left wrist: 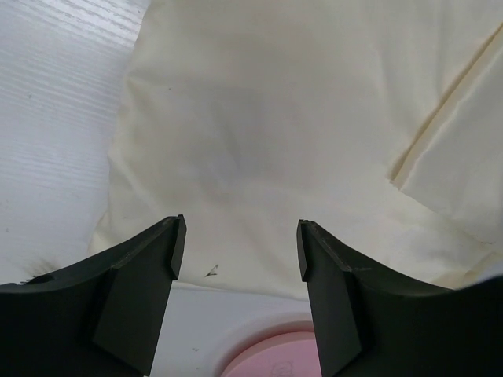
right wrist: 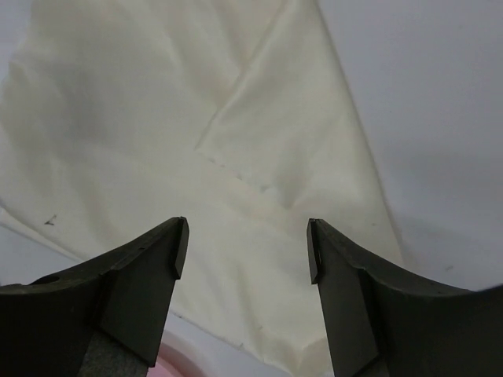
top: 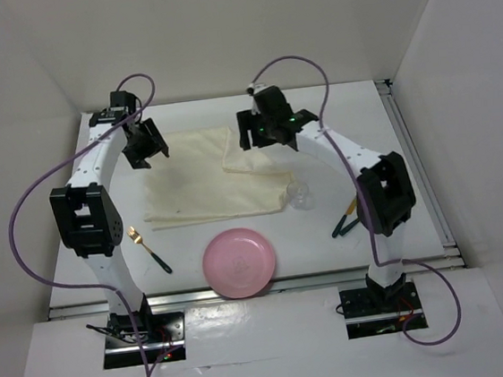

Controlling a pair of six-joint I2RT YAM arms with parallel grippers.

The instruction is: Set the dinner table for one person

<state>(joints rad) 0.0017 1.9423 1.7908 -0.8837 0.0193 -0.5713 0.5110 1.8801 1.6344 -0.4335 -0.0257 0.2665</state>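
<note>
Cream cloth (top: 199, 183), pink plate (top: 239, 262), fork (top: 148, 250) on dinner table (top: 391, 142)

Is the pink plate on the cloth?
No, the plate lies on the bare table, apart from the near edge of the cloth.

There is one round pink plate (top: 239, 262). Behind the plate lies one cream cloth mat (top: 198, 190), with one of its corners folded over. To the right of the plate, a little behind it, stands one small clear glass (top: 302, 194). To the left of the plate lies one gold fork with a dark handle (top: 148, 249). Further to the right of the plate I count what looks like two dark-handled utensils (top: 345, 225), but the right arm (top: 387, 192) hides part of them, so this number is not sure. There is one large matte white rectangular tabletop (top: 199, 113) under the plate. The white-and-black robot arms are two, counting the left arm (top: 84, 220).
</note>
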